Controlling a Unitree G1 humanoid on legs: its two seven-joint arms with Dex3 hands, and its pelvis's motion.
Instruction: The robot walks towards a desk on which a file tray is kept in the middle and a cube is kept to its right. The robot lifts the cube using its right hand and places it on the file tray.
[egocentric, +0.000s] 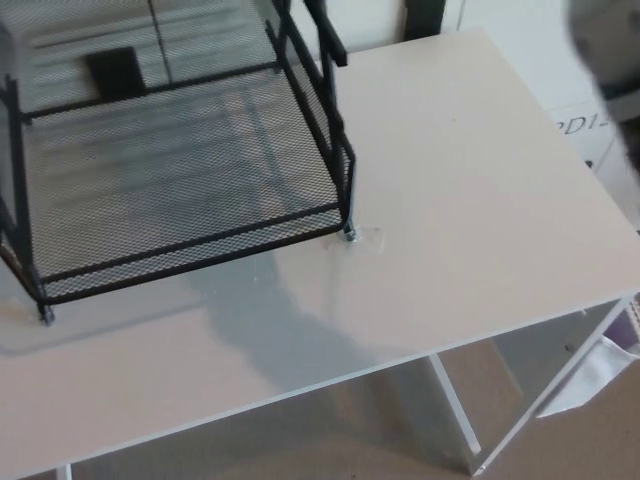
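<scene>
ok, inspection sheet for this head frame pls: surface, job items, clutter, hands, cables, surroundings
Surface: white desk, nothing standing on it right of the tray; a soft shadow crosses its front.
Job's things: black mesh file tray on the desk's left part, nothing on its visible shelf. Cube: nothing seen, on desk or tray.
Clutter: clear tape patch at the tray's front right foot.
Hands: left hand not in view; right hand may be the dark blur at the top right edge, too blurred to judge.
Cables: nothing seen.
Surroundings: beige carpet below; white box with partial lettering beyond the desk's right edge.
</scene>
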